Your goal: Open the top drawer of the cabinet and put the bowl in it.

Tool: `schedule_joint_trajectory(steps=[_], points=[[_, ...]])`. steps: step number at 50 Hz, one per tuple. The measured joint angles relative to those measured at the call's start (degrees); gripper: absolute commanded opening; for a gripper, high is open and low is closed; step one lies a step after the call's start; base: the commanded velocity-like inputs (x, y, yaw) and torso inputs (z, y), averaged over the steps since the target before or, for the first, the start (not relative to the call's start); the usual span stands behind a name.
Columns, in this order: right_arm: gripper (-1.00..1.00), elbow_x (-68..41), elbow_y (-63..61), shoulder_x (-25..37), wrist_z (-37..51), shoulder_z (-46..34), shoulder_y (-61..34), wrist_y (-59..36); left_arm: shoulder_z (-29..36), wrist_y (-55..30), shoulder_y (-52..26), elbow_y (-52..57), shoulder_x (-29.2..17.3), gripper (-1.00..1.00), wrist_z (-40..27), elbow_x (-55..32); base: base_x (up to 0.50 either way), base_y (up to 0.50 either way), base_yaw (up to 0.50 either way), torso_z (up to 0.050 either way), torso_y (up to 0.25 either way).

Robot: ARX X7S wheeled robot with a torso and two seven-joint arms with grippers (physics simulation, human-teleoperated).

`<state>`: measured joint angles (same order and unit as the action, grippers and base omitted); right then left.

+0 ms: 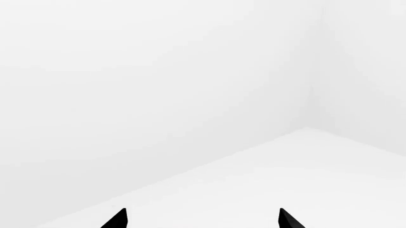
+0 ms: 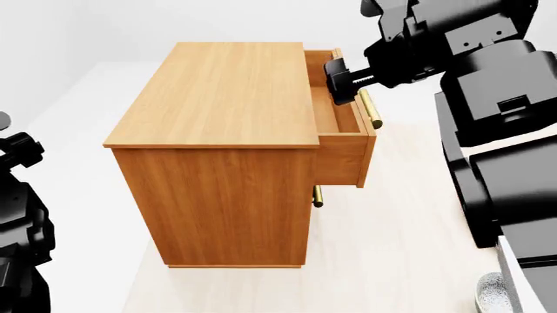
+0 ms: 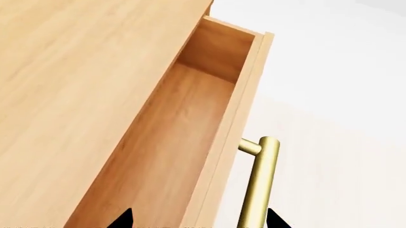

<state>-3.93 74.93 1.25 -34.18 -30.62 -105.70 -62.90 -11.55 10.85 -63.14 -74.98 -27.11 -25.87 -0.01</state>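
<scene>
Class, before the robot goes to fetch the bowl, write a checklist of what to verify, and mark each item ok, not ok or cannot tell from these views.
1. Top drawer pulled partly out of the cabinet: ok.
2. Drawer inside bare, room for the bowl: ok.
3. Right gripper open, fingertips either side of the drawer front and brass handle: ok.
4. Left gripper open, holding nothing: ok.
5. Bowl located, at the lower right edge of the head view: ok.
6. Bowl within reach: cannot tell.

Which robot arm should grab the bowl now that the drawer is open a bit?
The right. The bowl sits at the robot's right side, below the right arm, whose gripper is open above the top drawer. The left gripper, also open, faces only white wall.
</scene>
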Motion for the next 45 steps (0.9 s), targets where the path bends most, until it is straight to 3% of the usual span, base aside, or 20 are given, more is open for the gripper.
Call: schedule_joint_trajectory(steps=[45], points=[[1.00,3.48,-0.41,1.02,1.40,-3.57,2.61,1.88,0.02,0.21,0.30,0.00,0.41,1.00,0.17,-0.05,0.00,0.00,0.00,0.000,0.000]])
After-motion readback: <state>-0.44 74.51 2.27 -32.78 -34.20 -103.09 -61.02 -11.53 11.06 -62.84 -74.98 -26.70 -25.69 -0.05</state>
